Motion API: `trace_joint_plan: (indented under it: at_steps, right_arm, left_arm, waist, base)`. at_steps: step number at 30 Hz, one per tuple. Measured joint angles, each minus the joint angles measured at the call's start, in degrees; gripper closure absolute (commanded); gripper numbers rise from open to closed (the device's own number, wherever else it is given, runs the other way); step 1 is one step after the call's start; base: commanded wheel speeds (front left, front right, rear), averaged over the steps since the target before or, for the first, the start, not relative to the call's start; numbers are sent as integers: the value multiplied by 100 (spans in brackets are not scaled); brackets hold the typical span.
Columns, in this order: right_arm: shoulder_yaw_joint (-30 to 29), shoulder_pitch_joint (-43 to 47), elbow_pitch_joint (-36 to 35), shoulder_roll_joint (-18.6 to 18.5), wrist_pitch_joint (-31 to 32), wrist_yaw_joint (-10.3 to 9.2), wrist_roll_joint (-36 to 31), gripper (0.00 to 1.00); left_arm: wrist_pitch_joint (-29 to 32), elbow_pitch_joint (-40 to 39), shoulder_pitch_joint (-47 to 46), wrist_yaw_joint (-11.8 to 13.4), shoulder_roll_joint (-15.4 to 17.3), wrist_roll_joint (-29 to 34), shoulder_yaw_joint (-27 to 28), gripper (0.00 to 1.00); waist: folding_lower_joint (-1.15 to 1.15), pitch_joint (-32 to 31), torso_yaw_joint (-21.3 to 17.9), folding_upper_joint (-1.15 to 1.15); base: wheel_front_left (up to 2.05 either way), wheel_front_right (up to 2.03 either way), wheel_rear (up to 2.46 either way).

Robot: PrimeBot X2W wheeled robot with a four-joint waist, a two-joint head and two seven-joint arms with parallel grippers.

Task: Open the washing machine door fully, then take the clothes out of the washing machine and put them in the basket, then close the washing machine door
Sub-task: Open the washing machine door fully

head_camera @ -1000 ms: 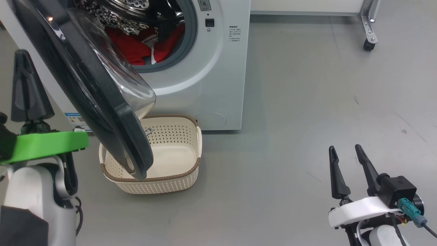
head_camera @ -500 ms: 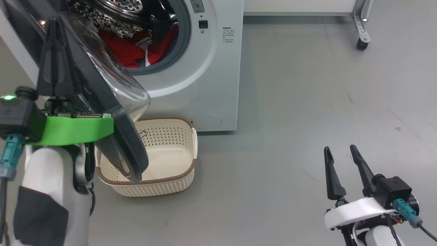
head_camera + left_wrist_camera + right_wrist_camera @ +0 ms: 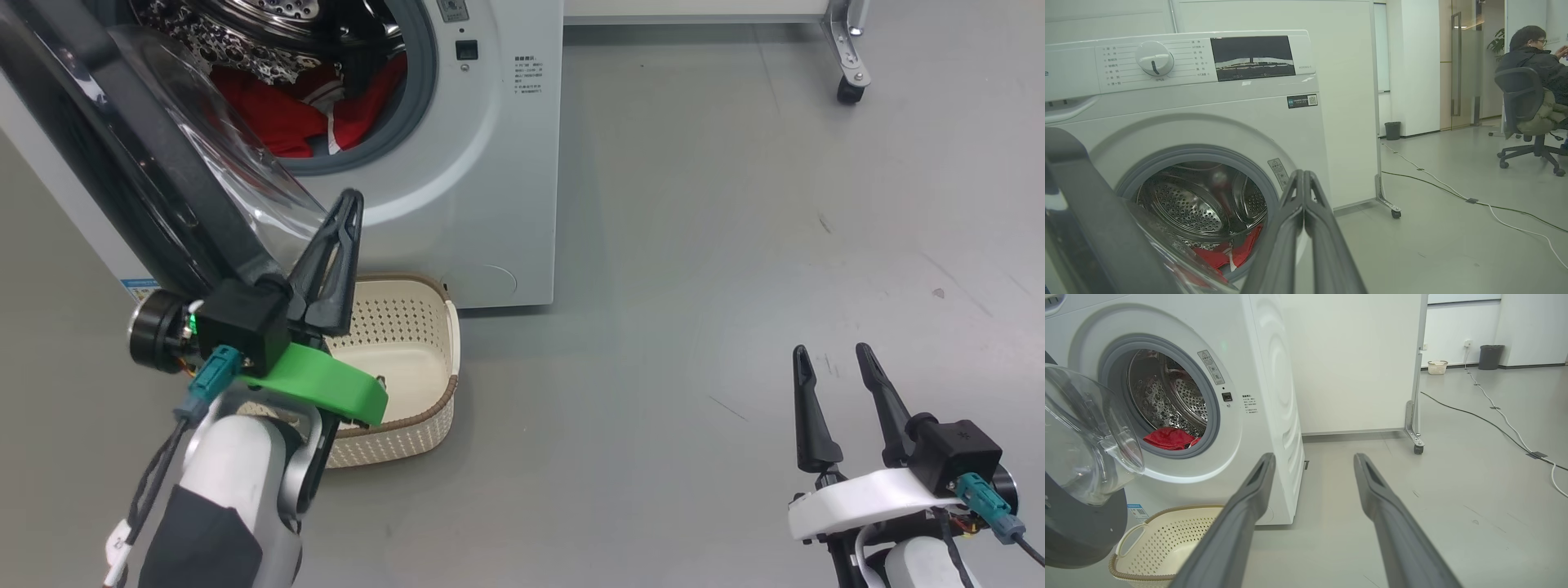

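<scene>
Door at my far left: one washing machine door (image 3: pixel 139 163), swung out on its hinge, black rim slanting down, clear glass bowl bulging toward the porthole. Just right of its lower edge is my left gripper (image 3: pixel 349 200), the two dark fingers pressed flat together with nothing between them, tips up beside the glass; I cannot tell whether they touch it. Under that arm sits one cream basket (image 3: pixel 404 322) on the floor against the machine's front, with nothing lying in the part I can see. Low behind the door a blue label (image 3: pixel 139 287) peeks out, its print too small to read. Next comes the one washing machine (image 3: pixel 490 180), with a heap of red clothes (image 3: pixel 269 122) with white trim in the bottom of the drum; I cannot count the garments. In the left wrist view the panel carries one dial (image 3: pixel 1154 58), one dark display (image 3: pixel 1253 57) and one QR sticker (image 3: pixel 1302 101), none of it legible. Far right, my right gripper (image 3: pixel 831 351) hangs over bare floor, well apart from the machine, fingers spread with a clear gap, empty.
</scene>
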Motion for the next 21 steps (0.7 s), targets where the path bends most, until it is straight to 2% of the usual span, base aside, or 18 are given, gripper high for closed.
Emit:
trace_joint_plan:
  at_steps: [11,21]
  right_arm:
    - [-9,-1,13,46,0,78,-93,0]
    - [48,-10,90,125,0,147,-145,0]
  left_arm:
    - [346,723,438,20,-19,-225,-166,100]
    - [437,1191,448,279,-25,-302,107,100]
  waist:
    - [0,55,-110,0]
    - [0,192,-312,0]
  base:
    - [0,0,0]
    - [0,0,0]
